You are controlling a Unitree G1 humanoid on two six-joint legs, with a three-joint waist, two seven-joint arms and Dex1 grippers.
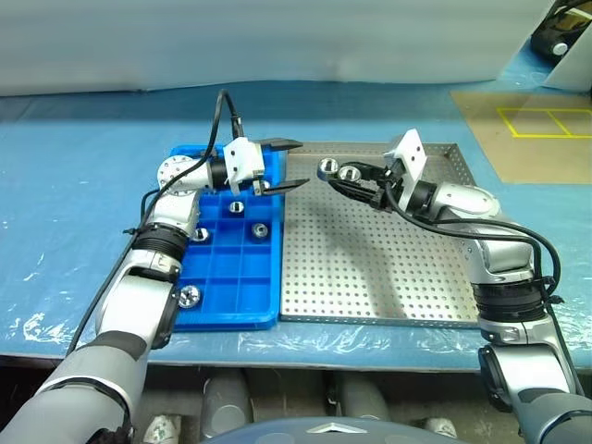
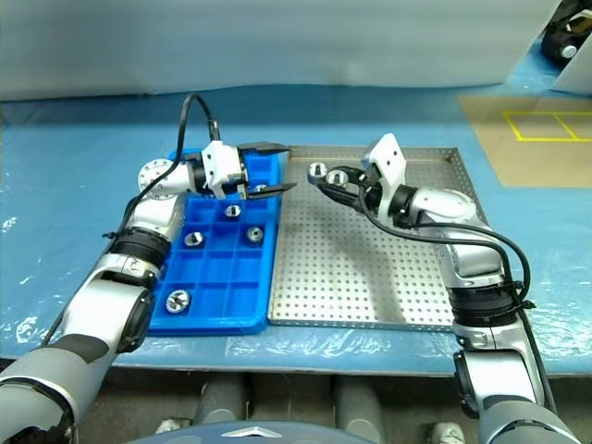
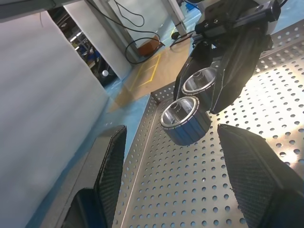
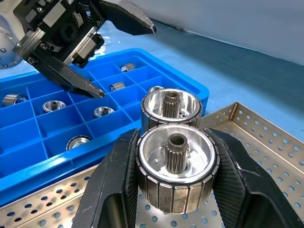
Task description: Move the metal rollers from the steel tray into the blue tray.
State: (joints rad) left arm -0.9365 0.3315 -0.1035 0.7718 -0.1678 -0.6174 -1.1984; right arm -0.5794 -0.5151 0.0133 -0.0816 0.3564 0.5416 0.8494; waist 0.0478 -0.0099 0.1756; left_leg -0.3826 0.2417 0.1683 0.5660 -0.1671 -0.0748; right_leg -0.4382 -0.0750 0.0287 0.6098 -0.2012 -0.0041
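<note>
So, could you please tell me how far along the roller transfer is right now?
Done: several metal rollers already sit in blue tray compartments. In hand: the right gripper is shut on one roller, a second right beyond it, over the steel tray; the left gripper waits open opposite. Left: those two, apparently.

The blue tray is bright blue, ruled into a grid of square compartments; the steel tray is dull grey, its floor patterned with even rows of small round holes; the metal rollers are shiny silver, ribbed round the outside, with a toothed hub at the centre; the surface wears a pale blue glossy sheet; both the left gripper and the right gripper have black fingers with a finely textured face; a tan board carries yellow lines.
</note>
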